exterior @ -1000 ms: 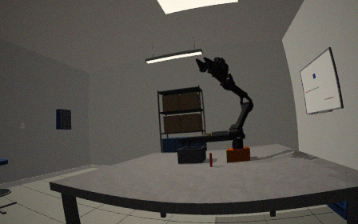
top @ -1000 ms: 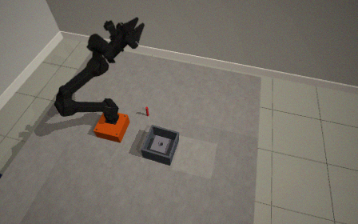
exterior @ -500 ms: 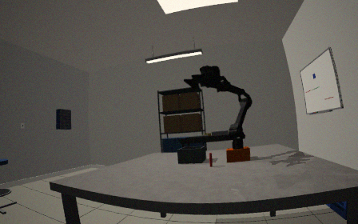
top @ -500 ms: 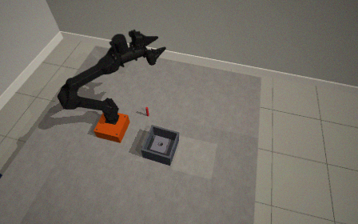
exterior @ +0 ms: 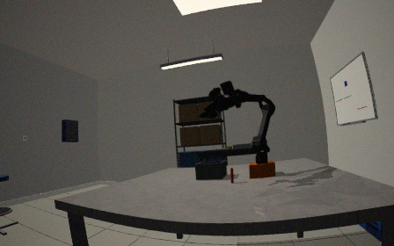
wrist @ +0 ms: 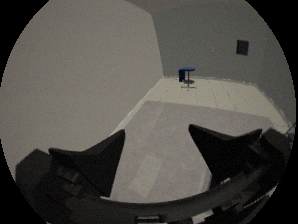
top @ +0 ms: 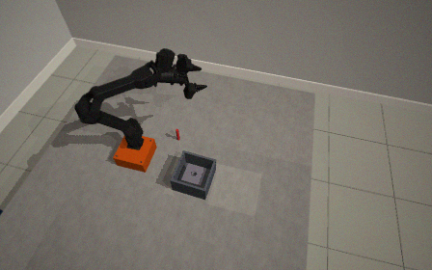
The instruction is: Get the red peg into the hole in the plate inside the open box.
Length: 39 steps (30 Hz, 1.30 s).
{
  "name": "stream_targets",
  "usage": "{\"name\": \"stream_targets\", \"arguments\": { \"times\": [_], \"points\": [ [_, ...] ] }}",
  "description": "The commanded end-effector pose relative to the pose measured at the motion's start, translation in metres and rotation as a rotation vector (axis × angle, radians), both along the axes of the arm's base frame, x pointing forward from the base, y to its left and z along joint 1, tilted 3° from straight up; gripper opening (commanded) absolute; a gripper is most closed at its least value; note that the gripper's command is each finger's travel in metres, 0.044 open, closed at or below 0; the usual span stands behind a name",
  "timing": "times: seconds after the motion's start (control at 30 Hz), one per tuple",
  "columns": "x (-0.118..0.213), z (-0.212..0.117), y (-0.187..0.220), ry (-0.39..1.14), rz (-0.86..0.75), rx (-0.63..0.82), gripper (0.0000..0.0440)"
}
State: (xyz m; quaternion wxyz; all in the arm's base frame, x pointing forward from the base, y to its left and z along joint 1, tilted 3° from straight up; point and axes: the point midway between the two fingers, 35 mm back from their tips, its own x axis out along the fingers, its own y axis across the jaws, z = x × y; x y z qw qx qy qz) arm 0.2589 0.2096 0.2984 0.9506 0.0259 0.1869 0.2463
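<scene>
The red peg point(top: 177, 134) point(exterior: 231, 176) stands upright on the table, between the orange base and the box and a little to one side of both. The open grey box point(top: 188, 191) point(exterior: 211, 171) stands beside it. The pale plate point(top: 187, 178) with a small dark hole lies at the bottom of the box. My gripper point(top: 203, 77) point(wrist: 157, 130) is wide open and empty, high above the table and away from the peg. In the wrist view neither the peg nor the box shows.
The orange arm base point(top: 134, 154) point(exterior: 262, 170) sits on the grey table point(top: 266, 231) point(exterior: 155, 211), near the box. A paler patch point(top: 237, 190) lies on the table beside the box. A wall point(top: 266, 43) rises behind the table. A shelf rack point(exterior: 175, 132) stands in the background.
</scene>
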Motion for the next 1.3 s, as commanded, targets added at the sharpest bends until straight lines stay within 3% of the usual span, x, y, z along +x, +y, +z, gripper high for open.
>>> {"name": "stream_targets", "arguments": {
  "times": [0.0,0.6,1.27],
  "points": [
    [0.005,-0.038,-0.006,0.150,-0.075,-0.024,0.0440],
    [-0.012,-0.148,-0.052,0.667,-0.429,-0.081,0.0440],
    [-0.068,-0.227,-0.106,1.098,-0.951,-0.140,0.0424]
  ]
}}
